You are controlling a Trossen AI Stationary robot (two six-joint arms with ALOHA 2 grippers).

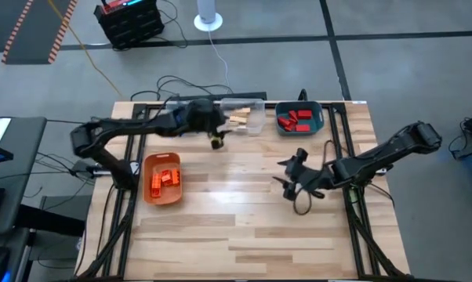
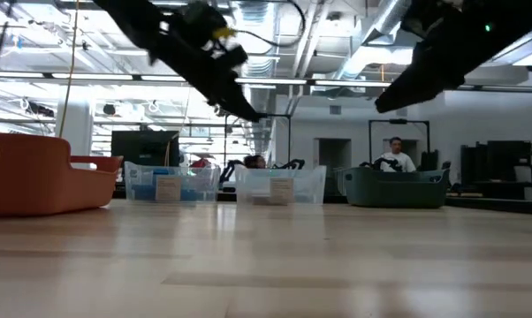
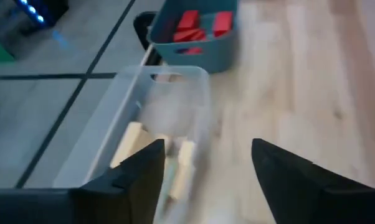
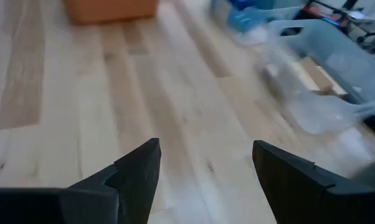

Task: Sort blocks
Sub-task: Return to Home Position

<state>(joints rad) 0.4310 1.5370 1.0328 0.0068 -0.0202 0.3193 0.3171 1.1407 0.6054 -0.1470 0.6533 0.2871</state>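
Note:
Pale tan wood blocks [image 3: 175,168] lie in a clear bin [image 1: 248,116] at the table's far edge. Red blocks [image 1: 295,119] fill the teal bin [image 1: 317,117] beside it, and orange blocks [image 1: 165,178] lie in the orange bin [image 1: 151,192] on the left. My left gripper [image 1: 217,139] hangs open and empty just near of the clear bin; in its wrist view [image 3: 206,180] the fingers stand apart over the bin's near wall. My right gripper [image 1: 287,174] is open and empty above the table's right middle, its fingers [image 4: 203,180] over bare wood.
A second clear bin with blue contents [image 2: 171,183] shows in the low view between the orange bin [image 2: 45,181] and the clear one [image 2: 280,185]. A black cable loops [image 1: 303,205] near the right gripper. A person [image 2: 394,157] sits in the room beyond.

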